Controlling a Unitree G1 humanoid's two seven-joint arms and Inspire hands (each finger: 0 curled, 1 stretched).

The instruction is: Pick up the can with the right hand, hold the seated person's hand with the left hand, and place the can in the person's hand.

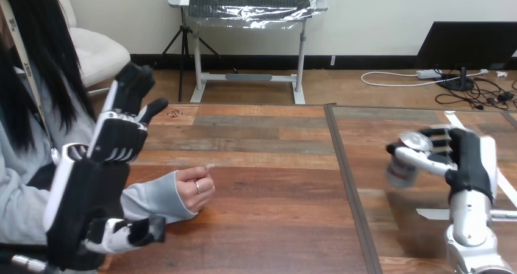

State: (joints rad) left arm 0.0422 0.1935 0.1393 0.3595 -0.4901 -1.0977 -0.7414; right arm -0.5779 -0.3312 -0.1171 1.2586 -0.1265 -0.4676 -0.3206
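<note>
two robot hands, left hand [116, 141] and right hand [468, 159], one can [402, 169], one person's hand [196, 189], one table [268, 141].

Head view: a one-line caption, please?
Right hand grips the can; open left hand is raised beside the person's hand, which rests on the table.

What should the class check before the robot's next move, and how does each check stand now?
1. Right hand curled round the can: ok.
2. Left hand holding the person's hand: not ok, the two are apart.
3. Person's hand open to receive: not ok, curled, resting on the table.
4. Can near the person's hand: not ok, far across the table.
5. Can clear of the table: cannot tell.
</note>
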